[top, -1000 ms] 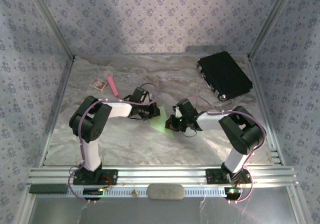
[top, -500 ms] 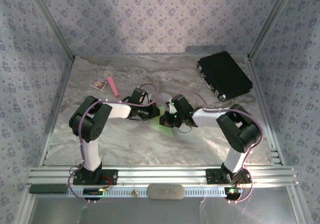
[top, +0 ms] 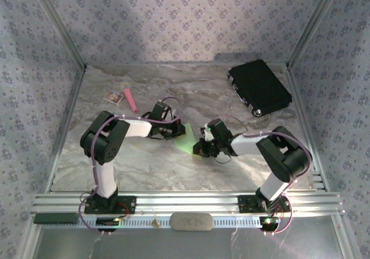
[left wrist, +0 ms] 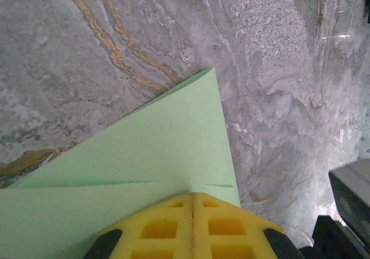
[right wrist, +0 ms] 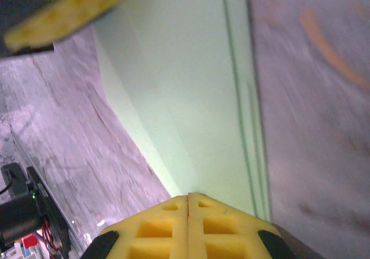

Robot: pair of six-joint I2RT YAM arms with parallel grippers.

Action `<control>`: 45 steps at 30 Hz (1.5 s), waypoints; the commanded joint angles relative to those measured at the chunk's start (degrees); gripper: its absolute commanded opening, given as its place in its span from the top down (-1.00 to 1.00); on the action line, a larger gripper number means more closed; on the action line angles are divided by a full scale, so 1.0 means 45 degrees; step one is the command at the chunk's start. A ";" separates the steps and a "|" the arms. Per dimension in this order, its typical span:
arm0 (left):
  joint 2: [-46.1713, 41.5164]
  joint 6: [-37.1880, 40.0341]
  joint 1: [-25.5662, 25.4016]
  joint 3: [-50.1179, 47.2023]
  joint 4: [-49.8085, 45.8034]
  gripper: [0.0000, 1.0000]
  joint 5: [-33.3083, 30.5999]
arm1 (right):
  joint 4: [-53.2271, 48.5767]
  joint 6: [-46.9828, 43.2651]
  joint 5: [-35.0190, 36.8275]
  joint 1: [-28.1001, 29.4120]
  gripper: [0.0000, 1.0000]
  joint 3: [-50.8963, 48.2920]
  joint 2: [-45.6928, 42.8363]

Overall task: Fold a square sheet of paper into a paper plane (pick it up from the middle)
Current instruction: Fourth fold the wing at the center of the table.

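Observation:
The lime-green sheet of paper (top: 186, 138) lies folded into a pointed shape on the marble table between the two arms. My left gripper (top: 176, 131) is shut, its yellow tips resting on the paper's left part beside a crease. In the left wrist view the paper (left wrist: 167, 149) runs to a point ahead of the left gripper (left wrist: 192, 194). My right gripper (top: 200, 148) is shut too and presses its tips on the paper's near right end. In the right wrist view layered edges of the paper (right wrist: 191, 91) stretch away from the right gripper (right wrist: 188, 196).
A black case (top: 259, 88) lies at the back right. A pink stick with a yellow tip (top: 130, 99) and a small white card (top: 114, 97) sit at the back left. Patterned walls close three sides; aluminium rails (top: 185, 202) run along the near edge.
The right gripper moved left over the paper, then drew back toward the near right, and more green shows now. The left gripper has stayed put.

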 commanded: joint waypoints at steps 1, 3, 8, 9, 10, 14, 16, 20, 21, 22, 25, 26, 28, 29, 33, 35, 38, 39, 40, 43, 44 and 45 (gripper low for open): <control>0.0629 -0.0021 0.0126 -0.0420 -0.0464 0.94 -0.0594 | -0.0908 -0.0115 0.0267 -0.0083 1.00 -0.1065 -0.0883; 0.0605 -0.0140 0.0147 -0.0480 -0.0239 0.94 -0.0435 | -0.1125 0.0061 0.0626 -0.0082 1.00 -0.1727 -0.1420; 0.0479 -0.0236 0.0156 -0.0466 -0.0096 0.93 -0.0297 | -0.1115 0.0477 0.1056 -0.0160 1.00 -0.3084 -0.2931; 0.0473 -0.0251 0.0153 -0.0462 -0.0079 0.93 -0.0269 | -0.1200 0.0489 0.1128 -0.0171 1.00 -0.3131 -0.3321; 0.0458 -0.0279 0.0162 -0.0475 -0.0042 0.93 -0.0201 | -0.1334 0.0499 0.1320 -0.0146 1.00 -0.3105 -0.3805; 0.0276 -0.0405 0.0163 -0.0463 -0.0005 0.93 -0.0097 | -0.1443 0.0626 0.2342 -0.0054 0.98 -0.2976 -0.5565; 0.0147 -0.0467 0.0188 -0.0448 -0.0020 0.93 -0.0074 | -0.1256 0.0949 0.2690 0.0032 0.67 -0.2964 -0.6289; 0.0004 -0.0597 0.0176 -0.0421 -0.0103 0.91 -0.0021 | -0.1044 0.1878 0.2548 0.0048 0.06 -0.2823 -0.6377; -0.0015 -0.0631 0.0178 -0.0425 -0.0098 0.90 -0.0024 | -0.1134 0.2051 0.2461 0.0054 0.04 -0.2704 -0.6172; -0.0020 -0.0661 0.0181 -0.0451 -0.0064 0.90 -0.0001 | -0.1057 0.2196 0.2267 0.0068 0.03 -0.2591 -0.5847; 0.0019 -0.0748 0.0206 -0.0404 -0.0003 0.89 0.0075 | -0.0849 0.2507 0.1843 0.0222 0.03 -0.2168 -0.4770; 0.0034 -0.0787 0.0194 -0.0403 0.0068 0.89 0.0136 | -0.0848 0.2529 0.1727 0.0294 0.05 -0.1992 -0.4390; 0.0040 -0.0846 0.0189 -0.0403 0.0155 0.89 0.0166 | -0.0749 0.2656 0.1626 0.0441 0.09 -0.1792 -0.3739; 0.0019 -0.0875 0.0211 -0.0432 0.0174 0.89 0.0176 | -0.0554 0.2766 0.1559 0.0507 0.10 -0.1751 -0.3446; -0.0001 -0.0905 0.0228 -0.0462 0.0205 0.89 0.0203 | -0.0295 0.3123 0.1541 0.0667 0.12 -0.1669 -0.2803; 0.0029 -0.0908 0.0251 -0.0458 0.0214 0.88 0.0224 | -0.0577 0.3157 0.1763 0.0664 0.13 -0.1629 -0.2801; 0.0009 -0.0907 0.0265 -0.0404 0.0195 0.88 0.0242 | -0.1051 0.3135 0.2036 0.0671 0.13 -0.1570 -0.2960; 0.0030 -0.0939 0.0248 -0.0413 0.0202 0.88 0.0265 | -0.1137 0.3133 0.2088 0.0663 0.13 -0.1579 -0.2970; 0.0021 -0.0925 0.0264 -0.0404 0.0199 0.88 0.0272 | -0.1072 0.3153 0.2061 0.0644 0.15 -0.1605 -0.2987; 0.0019 -0.0945 0.0261 -0.0433 0.0234 0.88 0.0264 | -0.0395 0.3182 0.1845 0.0607 0.22 -0.1686 -0.2934; 0.0019 -0.0944 0.0257 -0.0423 0.0232 0.88 0.0274 | -0.0135 0.3206 0.1850 0.0603 0.23 -0.1733 -0.2942; 0.0019 -0.0959 0.0264 -0.0438 0.0251 0.88 0.0274 | 0.0042 0.3232 0.1891 0.0578 0.24 -0.1762 -0.2947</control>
